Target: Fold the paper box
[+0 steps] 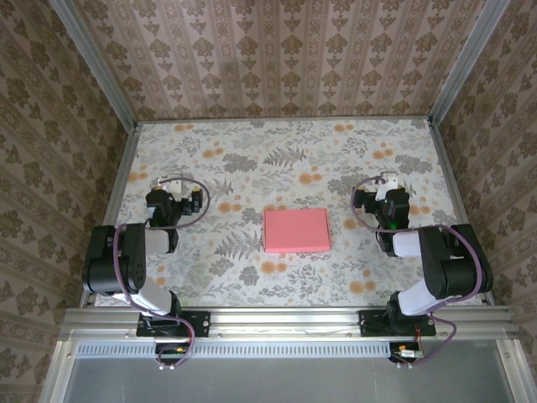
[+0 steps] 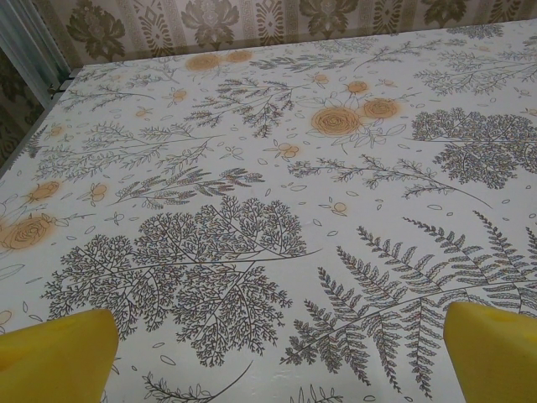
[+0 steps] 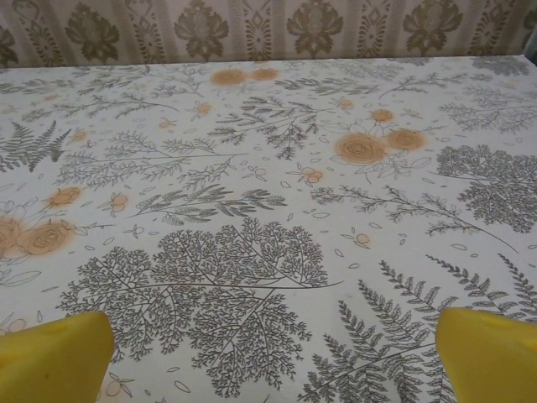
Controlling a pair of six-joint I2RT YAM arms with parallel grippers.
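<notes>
The paper box (image 1: 295,230) lies closed and flat in the middle of the table, a salmon-pink rectangle in the top view. My left gripper (image 1: 174,186) rests well to its left, and my right gripper (image 1: 388,185) well to its right; neither touches it. In the left wrist view my left gripper (image 2: 277,357) stands open, its yellow fingertips (image 2: 59,353) far apart over bare tablecloth. My right gripper (image 3: 273,353) is open too, with its yellow fingertips (image 3: 491,353) wide apart and nothing between them.
A floral tablecloth (image 1: 277,151) covers the table. Patterned walls (image 1: 277,50) close in the back and both sides, with metal posts (image 1: 92,63) at the corners. A metal rail (image 1: 285,319) runs along the near edge by the arm bases.
</notes>
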